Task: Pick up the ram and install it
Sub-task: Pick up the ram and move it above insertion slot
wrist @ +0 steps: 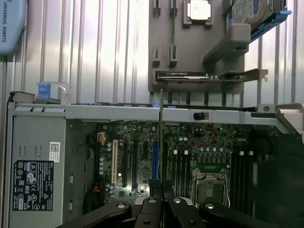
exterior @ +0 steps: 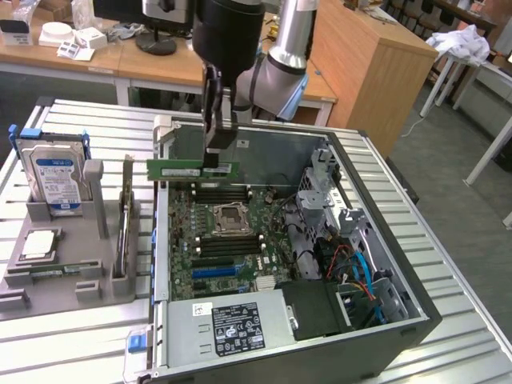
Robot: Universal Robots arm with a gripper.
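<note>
The ram (exterior: 186, 169) is a long green stick held level above the rear of the motherboard (exterior: 232, 240), one end reaching out over the rim of the open computer case (exterior: 384, 240). My gripper (exterior: 218, 149) comes down from above and is shut on the stick near the end toward the exterior view's right. In the wrist view the ram (wrist: 161, 137) shows edge-on as a thin line running out from my gripper (wrist: 161, 189), over the board beside the blue slot (wrist: 155, 159). Dark memory slots (exterior: 222, 193) lie just below the stick, with the processor socket (exterior: 230, 216) beyond them.
A grey holder tray (exterior: 72, 272) at the exterior view's left carries a hard drive with a blue label (exterior: 54, 172), a square silver processor chip (exterior: 40, 244) and an upright card (exterior: 126, 228). The power supply (exterior: 232, 328) fills the case's near end. Cables (exterior: 356, 272) crowd the case's other side.
</note>
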